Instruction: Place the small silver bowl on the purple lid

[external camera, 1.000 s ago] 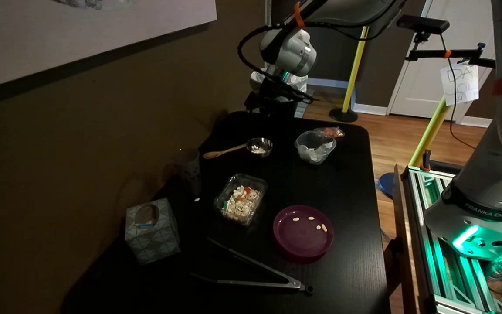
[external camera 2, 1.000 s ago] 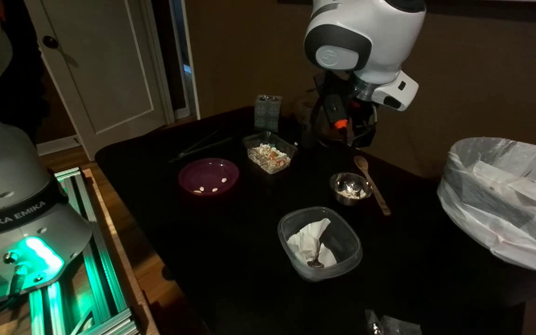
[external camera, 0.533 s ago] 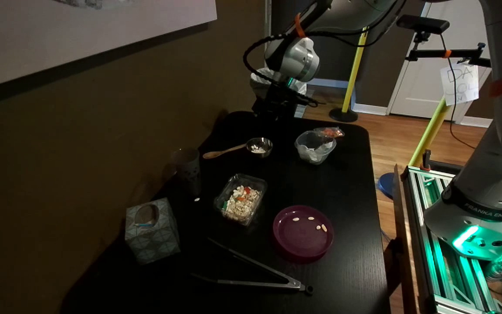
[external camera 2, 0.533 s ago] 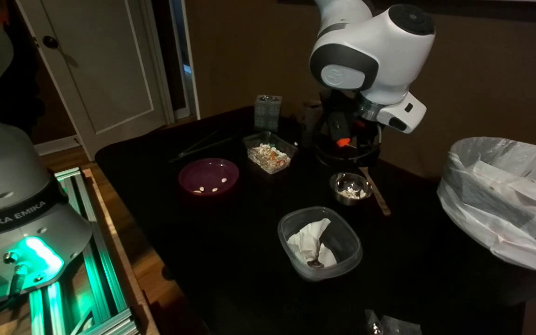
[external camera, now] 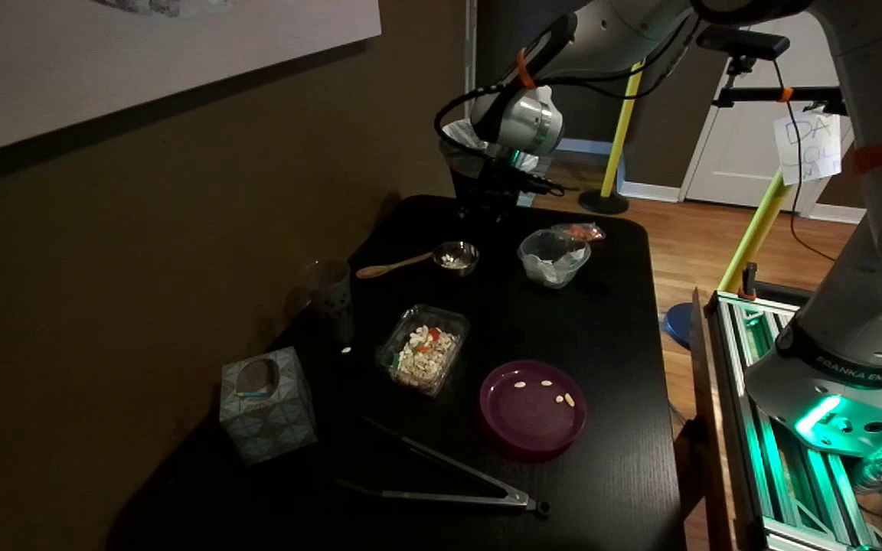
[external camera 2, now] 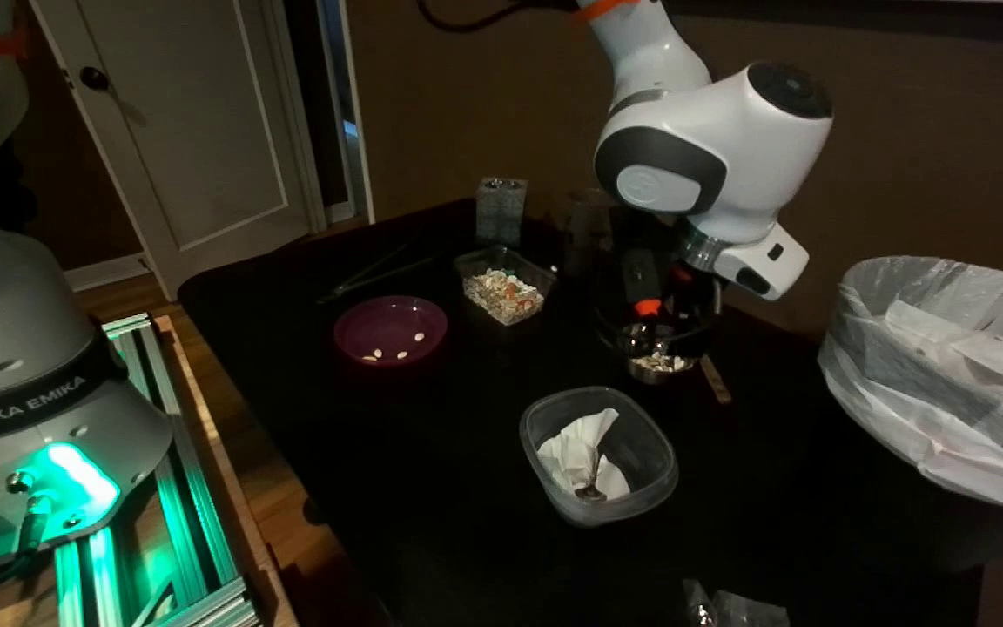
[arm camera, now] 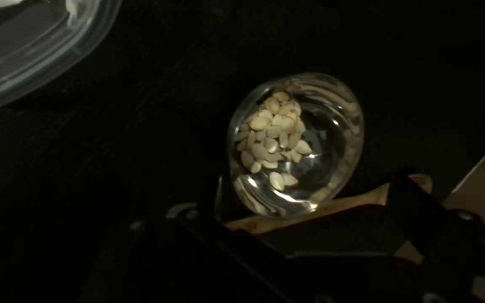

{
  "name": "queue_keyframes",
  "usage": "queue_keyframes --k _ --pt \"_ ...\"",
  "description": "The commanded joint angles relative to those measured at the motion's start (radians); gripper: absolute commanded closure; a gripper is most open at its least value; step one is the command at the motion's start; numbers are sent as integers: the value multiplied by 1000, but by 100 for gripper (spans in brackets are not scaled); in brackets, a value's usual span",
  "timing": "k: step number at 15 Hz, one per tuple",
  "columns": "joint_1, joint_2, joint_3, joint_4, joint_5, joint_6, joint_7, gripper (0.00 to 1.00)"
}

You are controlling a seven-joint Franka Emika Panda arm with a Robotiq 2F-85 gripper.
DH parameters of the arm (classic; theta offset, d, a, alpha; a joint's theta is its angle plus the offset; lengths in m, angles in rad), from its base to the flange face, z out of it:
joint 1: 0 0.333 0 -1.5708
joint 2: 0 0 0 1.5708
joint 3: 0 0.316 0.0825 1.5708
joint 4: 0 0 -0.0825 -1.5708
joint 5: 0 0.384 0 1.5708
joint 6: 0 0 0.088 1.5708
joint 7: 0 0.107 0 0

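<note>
The small silver bowl (arm camera: pixel 329 155) sits upright on the black table (external camera: pixel 602 321), with pale seeds (arm camera: pixel 274 132) heaped toward one side of it. The gripper (arm camera: pixel 307 189) hangs low above it, its fingers (arm camera: pixel 415 204) spread apart; neither finger touches the bowl. A wooden spoon (external camera: pixel 387 268) lies just beside the bowl, its handle end reaching the bowl's side. Near the bowl, in both exterior views, stands a clear plastic tub (external camera 2: pixel 654 444) with crumpled white paper (external camera 2: pixel 575 444) inside, and close to that tub lies a small plastic packet (external camera: pixel 583 232) with orange bits.

The purple lid (external camera: pixel 529 421) lies flat on the table, well apart from the bowl, with four loose seeds (external camera: pixel 547 383) on it. Near the lid are a clear food container (external camera: pixel 406 325) of pale pieces with some orange, and metal tongs (external camera: pixel 464 499), splayed. Toward the wall stand a tall tumbler (external camera: pixel 331 295) and a patterned tissue box (external camera: pixel 269 413). A lined bin (external camera 2: pixel 911 409) stands by the table's end.
</note>
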Motion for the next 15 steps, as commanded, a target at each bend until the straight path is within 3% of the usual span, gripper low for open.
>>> queue_keyframes --k 1,3,4,6,12,15 --pt "-37 141 8 126 -23 -64 29 10" --pt "-48 198 14 178 -29 -80 31 22" --pt "-52 218 17 194 -33 -79 28 39" --pt "-55 246 19 223 -42 -78 31 56" --pt "-55 271 14 248 -92 -61 45 99" --pt "-60 265 14 240 -113 -54 47 100"
